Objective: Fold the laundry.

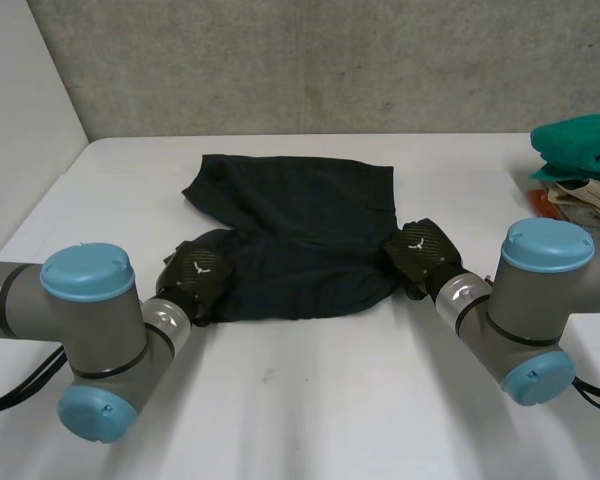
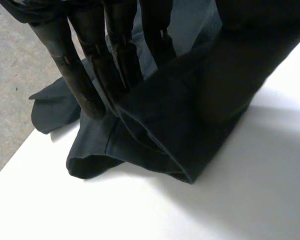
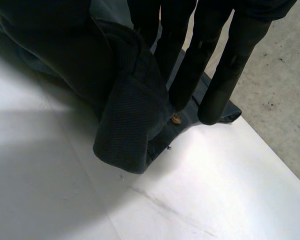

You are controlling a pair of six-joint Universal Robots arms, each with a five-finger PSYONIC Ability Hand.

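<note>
Head view: left robot hand (image 1: 195, 278), right robot hand (image 1: 420, 255) pinch near corners, dark woven shorts (image 1: 300, 230).

One white table (image 1: 380, 400). One dark garment (image 1: 300, 235) on it. Two robot arms: left arm (image 1: 85, 320), right arm (image 1: 540, 300). Two black hands, one per arm: left hand (image 1: 195, 280), right hand (image 1: 420, 255). Heap at table's right edge: one green cloth (image 1: 580, 145), one beige cloth (image 1: 585, 195), one orange scrap (image 1: 542, 203). Anything beneath, can't count.
</note>
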